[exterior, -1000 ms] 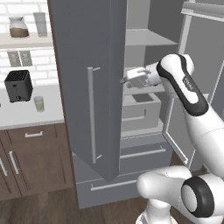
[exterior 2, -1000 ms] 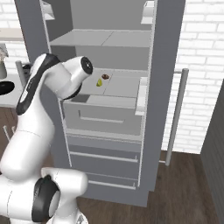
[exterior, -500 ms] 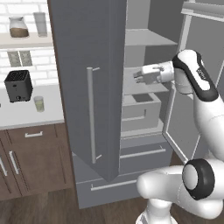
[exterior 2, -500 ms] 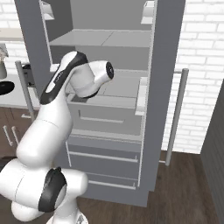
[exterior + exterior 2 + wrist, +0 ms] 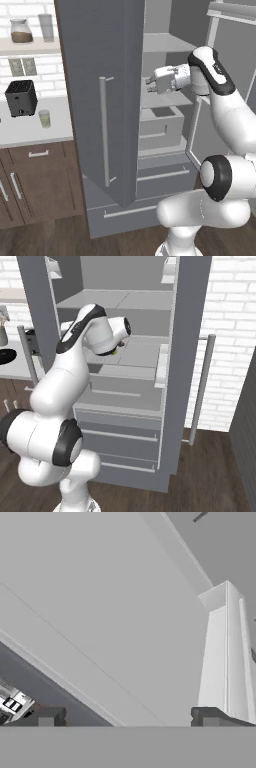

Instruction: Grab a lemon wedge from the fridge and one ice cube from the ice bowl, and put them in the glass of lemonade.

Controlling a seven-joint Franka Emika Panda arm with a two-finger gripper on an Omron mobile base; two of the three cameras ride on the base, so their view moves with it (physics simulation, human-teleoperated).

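Observation:
The grey fridge (image 5: pixel 95 55) stands with both doors swung open. My gripper (image 5: pixel 149 85) is in front of the shelves, at the inner side of the left door, jaws open and empty; in the hand view the gripper (image 5: pixel 130 717) faces the inside of that door. A sliver of the yellow-green lemon wedge (image 5: pixel 115 351) peeks out on the middle shelf just below my hand, the rest hidden behind it. The glass of lemonade (image 5: pixel 45 118) stands on the counter left of the fridge. The black ice bowl (image 5: pixel 4 356) shows at the left edge; the ice cube is out of view.
A black toaster (image 5: pixel 21 97) sits behind the glass. A jar (image 5: pixel 21 31) and a clear glass (image 5: pixel 46 26) stand on the wall shelf. An open grey drawer (image 5: pixel 159 125) juts out under the shelf. The left door (image 5: pixel 107 135) and right door (image 5: pixel 192 346) flank my arm.
My elbow has risen and the hand has moved behind the left door's edge, in front of the shelves, now covering most of the lemon wedge in the right base view. The jaws stay open.

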